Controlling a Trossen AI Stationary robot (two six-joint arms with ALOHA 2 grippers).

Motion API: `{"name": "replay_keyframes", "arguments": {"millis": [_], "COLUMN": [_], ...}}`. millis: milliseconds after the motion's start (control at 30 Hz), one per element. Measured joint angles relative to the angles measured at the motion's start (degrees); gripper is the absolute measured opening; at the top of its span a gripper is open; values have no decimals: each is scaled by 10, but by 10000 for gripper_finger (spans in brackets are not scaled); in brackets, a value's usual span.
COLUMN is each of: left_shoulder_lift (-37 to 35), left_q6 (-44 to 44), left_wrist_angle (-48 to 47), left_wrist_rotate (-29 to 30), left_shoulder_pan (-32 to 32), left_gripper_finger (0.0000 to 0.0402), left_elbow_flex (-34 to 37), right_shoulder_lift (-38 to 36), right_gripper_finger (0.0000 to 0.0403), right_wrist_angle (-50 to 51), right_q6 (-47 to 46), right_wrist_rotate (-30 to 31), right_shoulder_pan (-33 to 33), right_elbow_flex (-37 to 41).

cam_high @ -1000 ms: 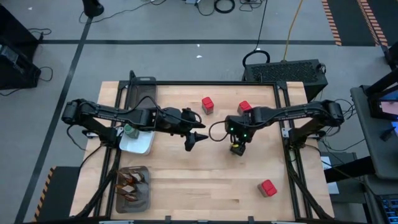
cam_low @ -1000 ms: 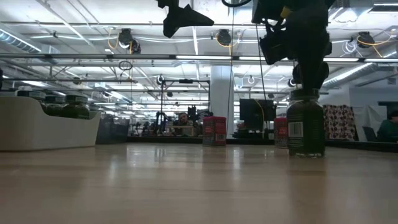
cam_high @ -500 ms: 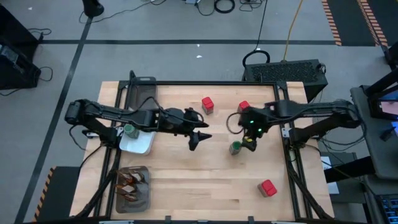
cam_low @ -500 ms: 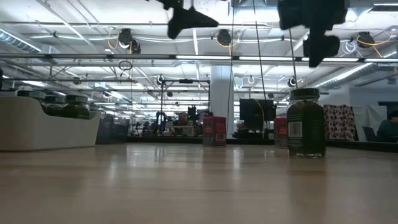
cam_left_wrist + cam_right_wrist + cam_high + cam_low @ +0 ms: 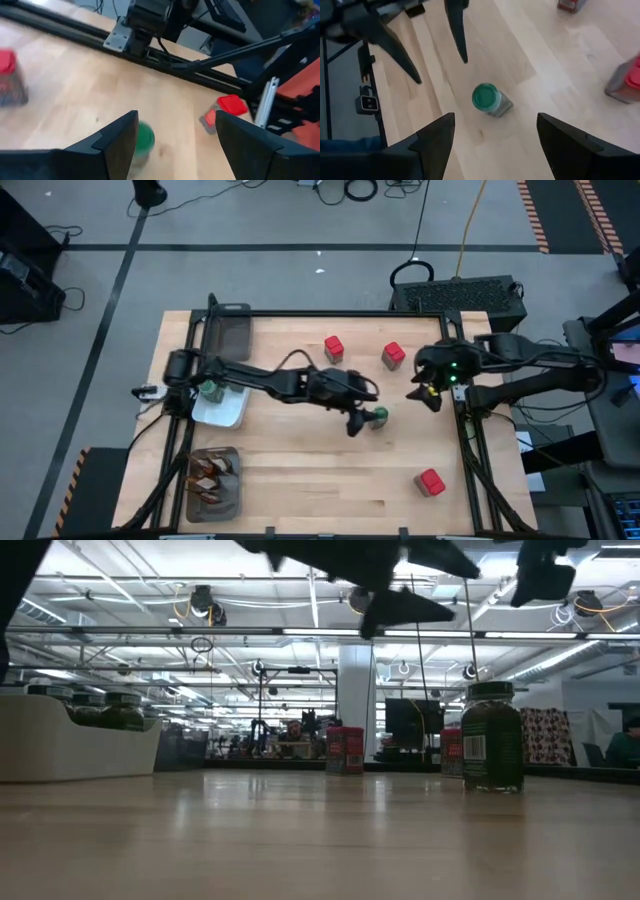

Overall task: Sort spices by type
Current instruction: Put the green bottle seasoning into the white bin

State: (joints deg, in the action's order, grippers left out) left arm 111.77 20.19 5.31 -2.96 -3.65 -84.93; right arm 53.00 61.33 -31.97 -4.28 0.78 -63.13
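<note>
A round jar with a green lid (image 5: 379, 416) stands upright on its base mid-table, also seen in the low view (image 5: 491, 737) and the right wrist view (image 5: 487, 98). My left gripper (image 5: 357, 421) hovers open high above and just left of it; in the left wrist view the green lid (image 5: 145, 136) shows beside one of my left gripper's (image 5: 176, 117) fingers. My right gripper (image 5: 428, 392) is open near the table's right edge, raised (image 5: 545, 575), with the jar ahead of its fingers (image 5: 495, 117).
Two red boxes (image 5: 334, 347) (image 5: 393, 355) stand toward the far edge, a third (image 5: 431, 481) near the right front corner. A white dish (image 5: 222, 410) holding green-lidded jars sits at the left. A mesh tray (image 5: 195, 498) with brown sachets lies near left, another tray (image 5: 230, 330) far left.
My right gripper let go of the jar's lid, rose and drew back toward the table's right edge. My left gripper travelled right, from between the dish and the jar to above the jar. The jar stayed standing where it was set.
</note>
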Motion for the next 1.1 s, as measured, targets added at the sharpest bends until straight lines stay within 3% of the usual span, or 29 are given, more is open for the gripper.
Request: {"name": "replay_keyframes", "arguments": {"millis": [300, 800, 1100], "left_shoulder_lift": [106, 151, 150], "left_q6": [-75, -105, -128], "left_wrist_angle": [2, 0, -4], "left_wrist_rotate": [2, 64, 65], "left_shoulder_pan": [-10, -10, -10], "left_gripper_finger": [267, 267, 267], "left_elbow_flex": [-102, -105, -105], "right_shoulder_lift": [-60, -104, -104], "right_gripper_finger": [265, 265, 265], "right_wrist_angle": [65, 69, 69], "right_q6": [-13, -17, -17], "right_wrist_rotate": [62, 76, 76], "right_shoulder_pan": [0, -1, -1], "right_elbow_flex": [0, 0, 0]}}
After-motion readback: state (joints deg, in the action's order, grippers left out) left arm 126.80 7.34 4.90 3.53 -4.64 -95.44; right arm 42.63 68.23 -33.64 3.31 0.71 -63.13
